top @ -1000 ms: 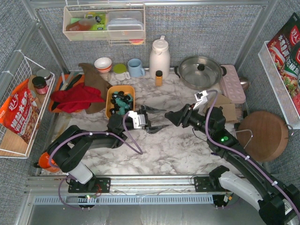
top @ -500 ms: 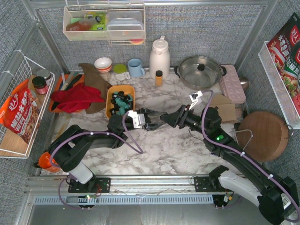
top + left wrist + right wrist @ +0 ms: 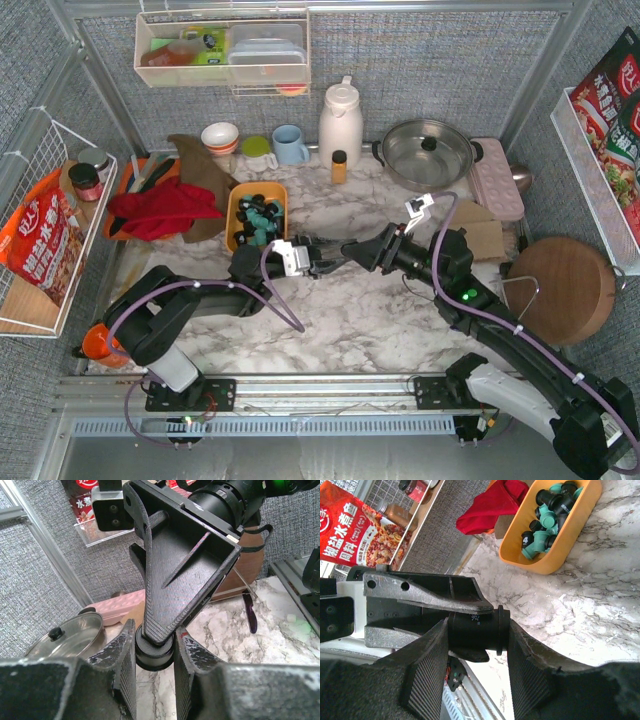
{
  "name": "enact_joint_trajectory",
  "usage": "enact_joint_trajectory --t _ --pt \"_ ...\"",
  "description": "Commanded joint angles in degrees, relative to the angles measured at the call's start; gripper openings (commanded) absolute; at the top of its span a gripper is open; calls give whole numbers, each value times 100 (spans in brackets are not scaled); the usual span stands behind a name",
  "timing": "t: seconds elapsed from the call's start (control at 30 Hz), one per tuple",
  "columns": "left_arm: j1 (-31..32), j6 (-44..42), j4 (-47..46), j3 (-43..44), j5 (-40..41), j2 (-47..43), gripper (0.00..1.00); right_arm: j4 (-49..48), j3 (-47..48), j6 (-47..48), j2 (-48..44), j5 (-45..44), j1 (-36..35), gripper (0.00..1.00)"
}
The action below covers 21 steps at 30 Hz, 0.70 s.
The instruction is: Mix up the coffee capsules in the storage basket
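Mid-air handover above the surface. One black capsule (image 3: pixel 475 630) is clamped by both the left hand (image 3: pixel 325 262) and the right hand (image 3: pixel 352 253). The storage basket (image 3: pixel 232 215), holding the other coffee capsules (image 3: pixel 545 515), sits back-left. Judgement: one hand should release fully before either retracts; no twisting.

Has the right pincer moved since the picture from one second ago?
Yes. The right pincer moved left, away from the steel pot, toward the storage basket; it and the left pincer now both clamp one black capsule.
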<state>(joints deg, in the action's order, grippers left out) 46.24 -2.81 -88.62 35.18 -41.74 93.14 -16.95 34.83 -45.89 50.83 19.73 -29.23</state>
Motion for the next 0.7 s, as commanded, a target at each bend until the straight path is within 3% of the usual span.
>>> enact_joint_trajectory --t 0.0,0.27,0.5,0.67 --pt "13 -158 240 -64 111 -38 26 -172 77 148 -83 24 -21 50" --pt "-94 -390 499 -99 369 -10 22 764 280 798 -336 -509 1 69" --pt "-719 -442 886 -46 864 28 21 1927 591 1547 -501 -1238 14 70" --pt "-1496 -828 1962 241 1567 69 21 2485 700 1982 -522 -1657 14 70"
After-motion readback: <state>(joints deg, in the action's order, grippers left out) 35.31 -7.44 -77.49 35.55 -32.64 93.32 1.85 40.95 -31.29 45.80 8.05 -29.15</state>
